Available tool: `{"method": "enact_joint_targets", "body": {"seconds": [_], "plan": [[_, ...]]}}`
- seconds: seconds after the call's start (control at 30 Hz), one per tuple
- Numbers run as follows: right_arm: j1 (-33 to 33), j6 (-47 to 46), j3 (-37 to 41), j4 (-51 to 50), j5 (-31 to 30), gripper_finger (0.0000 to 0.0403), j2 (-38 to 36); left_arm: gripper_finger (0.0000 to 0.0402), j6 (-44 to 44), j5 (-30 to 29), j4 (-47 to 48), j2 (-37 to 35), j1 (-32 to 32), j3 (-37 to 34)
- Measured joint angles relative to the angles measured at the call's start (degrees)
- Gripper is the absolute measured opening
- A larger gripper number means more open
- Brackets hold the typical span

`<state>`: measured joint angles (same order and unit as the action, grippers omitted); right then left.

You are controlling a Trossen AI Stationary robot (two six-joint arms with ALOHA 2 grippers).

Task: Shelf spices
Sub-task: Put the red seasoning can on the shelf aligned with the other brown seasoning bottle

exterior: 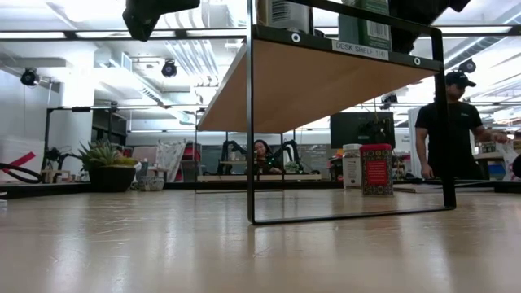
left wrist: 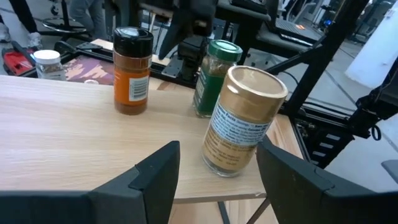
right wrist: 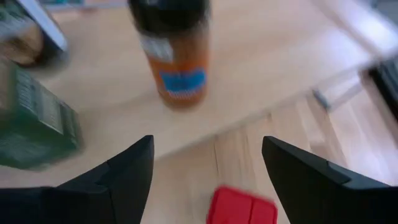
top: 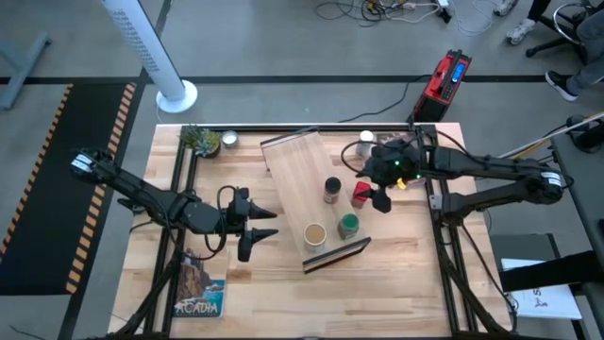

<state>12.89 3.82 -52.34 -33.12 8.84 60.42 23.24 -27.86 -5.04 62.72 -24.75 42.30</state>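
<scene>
High view, left to right: the left gripper (top: 261, 229) hangs open beside the shelf (top: 294, 170). Three jars stand on it: tan-lidded (top: 314, 233), black-lidded (top: 332, 190), green-lidded (top: 348, 225). One red tin (top: 360, 193) sits off its edge, under the right gripper (top: 379, 200), fingers spread.

Both arms are dark, thin and jointed, with black cables; the right arm (top: 491, 170) shows a small green light.
</scene>
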Motion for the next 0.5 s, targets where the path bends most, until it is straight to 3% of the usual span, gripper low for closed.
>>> {"method": "enact_joint_targets", "body": {"seconds": [0.27, 0.5], "plan": [[0.02, -3.97, 5.70, 0.55, -2.04, 0.0268, -0.20, 0.0204, 1.42, 0.00, 1.55, 0.00, -0.22, 0.00], [0.07, -8.80, 7.59, 0.63, -9.08, 0.0287, -0.20, 0.0204, 2.82, 0.00, 2.68, 0.00, -0.24, 0.00]]}}
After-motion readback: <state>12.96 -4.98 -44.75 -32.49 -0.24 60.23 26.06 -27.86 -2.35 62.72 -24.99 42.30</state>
